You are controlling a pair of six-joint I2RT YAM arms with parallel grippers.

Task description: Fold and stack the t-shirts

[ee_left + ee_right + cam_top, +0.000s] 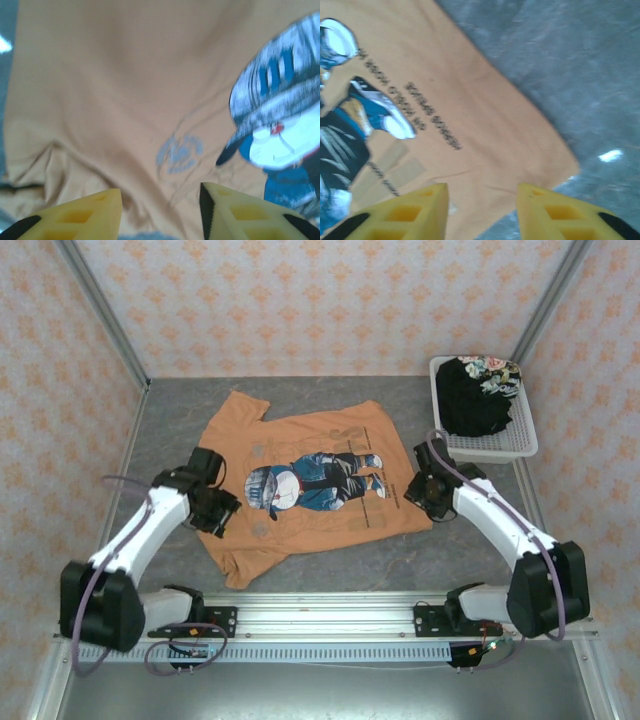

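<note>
Left hand [160, 192] parted, low over orange t-shirt [310, 480] shoulder; right hand [481, 189] parted at hem corner.

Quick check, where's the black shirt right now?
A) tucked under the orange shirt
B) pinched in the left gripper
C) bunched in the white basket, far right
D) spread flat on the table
C: the black shirt lies bunched inside the white basket at the far right, well apart from the orange shirt spread flat in the middle.
</note>
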